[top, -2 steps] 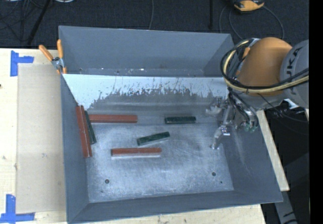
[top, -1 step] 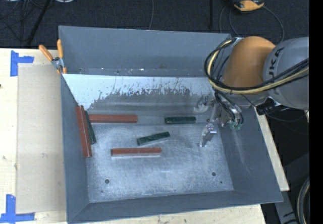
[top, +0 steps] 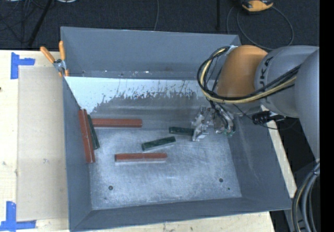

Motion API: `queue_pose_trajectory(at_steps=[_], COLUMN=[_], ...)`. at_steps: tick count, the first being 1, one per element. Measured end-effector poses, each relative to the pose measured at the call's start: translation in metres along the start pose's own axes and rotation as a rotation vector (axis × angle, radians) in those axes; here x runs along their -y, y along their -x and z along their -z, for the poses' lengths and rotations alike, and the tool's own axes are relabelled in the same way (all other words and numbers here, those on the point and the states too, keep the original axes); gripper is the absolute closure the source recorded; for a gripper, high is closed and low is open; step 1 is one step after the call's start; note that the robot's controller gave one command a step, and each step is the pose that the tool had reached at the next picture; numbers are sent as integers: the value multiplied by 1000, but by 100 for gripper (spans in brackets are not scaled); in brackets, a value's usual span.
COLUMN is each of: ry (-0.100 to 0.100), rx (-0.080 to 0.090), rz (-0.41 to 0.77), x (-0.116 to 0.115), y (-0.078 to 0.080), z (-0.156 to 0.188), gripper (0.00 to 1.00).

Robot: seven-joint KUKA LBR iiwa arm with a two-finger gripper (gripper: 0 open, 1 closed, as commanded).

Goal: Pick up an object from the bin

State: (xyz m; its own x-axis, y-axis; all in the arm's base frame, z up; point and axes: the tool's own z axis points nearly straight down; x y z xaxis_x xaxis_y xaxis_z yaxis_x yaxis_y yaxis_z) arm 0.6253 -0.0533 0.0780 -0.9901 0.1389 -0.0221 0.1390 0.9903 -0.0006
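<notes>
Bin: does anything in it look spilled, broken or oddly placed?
Nothing stands out. Red bars and green bars lie loose and whole inside the bin, two of them along its left wall. The gripper is beside the rightmost green bar.

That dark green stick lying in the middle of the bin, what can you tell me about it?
The green stick is a slim, straight bar, dark green and dull, perhaps plastic or painted wood. It lies flat on the bin floor, slanted, its right end nearer the back wall. Nothing seems to touch it: a red bar lies just in front, apart, and a shorter green piece lies beyond its right end, beside the gripper.
</notes>
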Motion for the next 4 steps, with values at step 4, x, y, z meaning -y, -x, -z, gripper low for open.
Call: queue_pose_trajectory(at_steps=[4], ry=[2], rx=[-13], rz=[32], x=[-17], y=[-27], z=[176], gripper=[100])
